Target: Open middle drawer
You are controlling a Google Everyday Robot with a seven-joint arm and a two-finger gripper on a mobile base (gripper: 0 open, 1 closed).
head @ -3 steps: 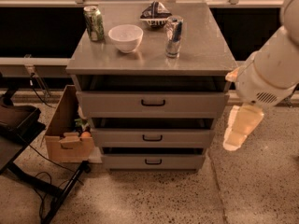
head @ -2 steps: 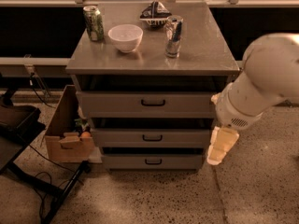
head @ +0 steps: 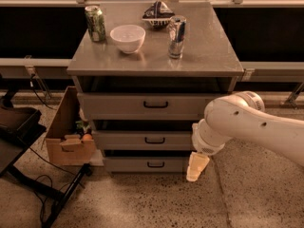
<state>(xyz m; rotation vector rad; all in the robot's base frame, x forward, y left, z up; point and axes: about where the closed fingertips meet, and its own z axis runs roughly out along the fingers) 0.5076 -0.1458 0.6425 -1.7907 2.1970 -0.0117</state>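
- The gripper hangs pointing down at the floor, just off the lowest drawer's right end; whether it is open or closed cannot be told, and it holds nothing visible.
- The middle drawer sits between the lowest and the top drawer, with its black handle well left of the gripper.
- A cardboard box stands left of the cabinet.
- On the cabinet top are a white bowl, a silver can and a green can.

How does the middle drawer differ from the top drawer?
The top drawer has a taller front than the middle drawer. The arm hides the middle drawer's right end, and much of the top drawer's; its end effector hangs lower, beside the cabinet. Both are grey with black central handles.
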